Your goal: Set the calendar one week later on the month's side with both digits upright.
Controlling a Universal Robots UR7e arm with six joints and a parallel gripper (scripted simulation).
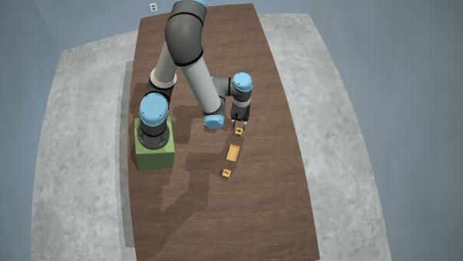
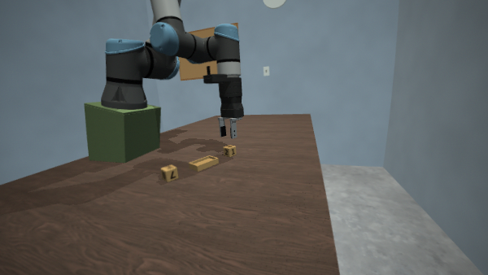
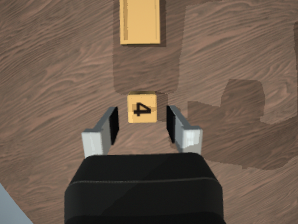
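My gripper (image 1: 239, 127) (image 2: 228, 137) (image 3: 142, 117) is open and empty, pointing down above one wooden cube (image 1: 238, 131) (image 2: 229, 150) (image 3: 142, 108). That cube lies on the table with a 4 on top, turned sideways in the wrist view; two side faces show digits in the exterior view, seemingly 2 and 1. The empty wooden tray (image 1: 232, 153) (image 2: 204, 163) (image 3: 142, 22) lies flat between the two cubes. The second cube (image 1: 226, 173) (image 2: 170, 173) lies on the table beyond the tray's other end, with a 7 on one side and what looks like a 2 on top.
The wooden table (image 1: 262, 201) (image 2: 260, 211) carries the cubes and tray. The green base block (image 1: 155, 159) (image 2: 124, 134) of the arm stands at the table's left side. The arm's shadows fall across the table near the tray.
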